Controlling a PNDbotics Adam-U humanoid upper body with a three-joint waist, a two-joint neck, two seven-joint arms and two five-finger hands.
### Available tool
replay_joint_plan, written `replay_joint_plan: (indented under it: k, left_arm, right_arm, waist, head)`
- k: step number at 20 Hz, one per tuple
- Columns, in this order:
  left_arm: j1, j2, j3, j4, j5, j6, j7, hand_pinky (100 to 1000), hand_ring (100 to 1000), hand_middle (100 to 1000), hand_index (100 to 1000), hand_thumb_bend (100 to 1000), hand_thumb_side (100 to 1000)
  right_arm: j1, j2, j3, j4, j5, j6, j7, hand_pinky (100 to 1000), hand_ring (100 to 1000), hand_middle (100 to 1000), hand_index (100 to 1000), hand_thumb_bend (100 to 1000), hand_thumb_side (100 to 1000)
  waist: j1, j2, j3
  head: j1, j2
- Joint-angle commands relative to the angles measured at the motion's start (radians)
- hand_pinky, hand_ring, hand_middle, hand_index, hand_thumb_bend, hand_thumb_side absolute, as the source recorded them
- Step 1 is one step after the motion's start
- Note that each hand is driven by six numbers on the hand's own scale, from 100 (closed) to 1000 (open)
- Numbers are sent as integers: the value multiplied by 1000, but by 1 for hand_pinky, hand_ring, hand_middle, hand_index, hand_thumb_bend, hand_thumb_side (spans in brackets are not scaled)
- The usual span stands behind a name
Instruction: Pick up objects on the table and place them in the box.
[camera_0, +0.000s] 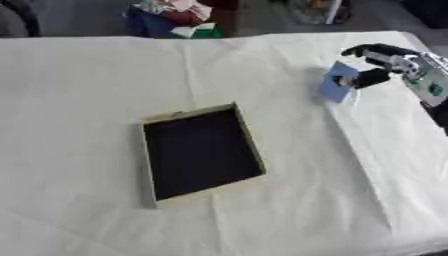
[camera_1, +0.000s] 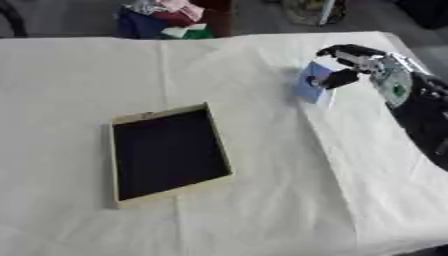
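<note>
A shallow box (camera_0: 200, 152) with pale cream walls and a dark inside lies near the middle of the white-covered table (camera_0: 87, 100); nothing shows inside it. Toward the table's far right, my right hand (camera_0: 378, 62) comes in from the right edge, fingers and thumb open around a small blue cube (camera_0: 336, 83). The blue object stands tilted on edge, its lower end on the cloth. It is well to the right of and beyond the box. My left hand shows in neither view.
A pile of coloured items (camera_0: 175, 17) lies on the floor beyond the table's far edge. The table's right edge runs close to my right arm (camera_1: 420, 110). Creases cross the white cloth.
</note>
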Motion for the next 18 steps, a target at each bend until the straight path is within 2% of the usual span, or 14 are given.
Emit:
replay_joint_plan:
  k: [1,4,8,9,10,11,15,18]
  left_arm:
    - [-14,4,1,-22,4,-1,-2,728,528,509,525,413,669]
    - [-14,3,2,-22,4,-2,-3,728,527,509,525,412,669]
    - [-14,3,3,-22,4,-2,-3,729,527,509,525,412,669]
    - [-14,3,3,-22,4,-2,-3,729,527,509,525,412,669]
    - [-13,3,3,-22,3,-2,-3,729,527,509,525,411,670]
    - [-13,3,4,-22,3,-2,-3,729,527,509,525,411,670]
    - [-12,4,4,-22,3,-3,-3,729,525,508,525,411,671]
    - [-10,4,6,-22,3,-2,-1,729,525,508,525,411,671]
  right_arm:
    - [-4,-36,-2,11,-4,0,9,882,951,929,1000,259,558]
    - [-4,-29,3,16,0,-5,20,841,899,872,1000,244,536]
    - [-5,-23,6,16,9,-14,29,788,814,742,1000,202,438]
    - [-5,-22,6,15,11,-16,28,786,810,735,1000,200,433]
    - [-5,-22,5,14,14,-16,23,771,772,645,985,177,377]
    - [-6,-21,3,11,16,-16,15,763,755,598,977,158,349]
    - [-10,-21,-1,-14,11,-15,-23,755,743,499,958,118,304]
    - [-16,-20,-1,-67,-11,-23,-40,754,749,483,958,100,294]
  waist:
    - [2,-18,-3]
    - [2,-22,-4]
    - [1,-25,-7]
    - [1,-25,-8]
    - [2,-26,-9]
    - [2,-27,-10]
    - [2,-30,-14]
    - [3,-33,-19]
  head:
    - [-5,-9]
    - [-6,-10]
    - [-5,-11]
    - [-5,-11]
    - [-4,-11]
    - [-3,-11]
    - [1,-9]
    - [3,-8]
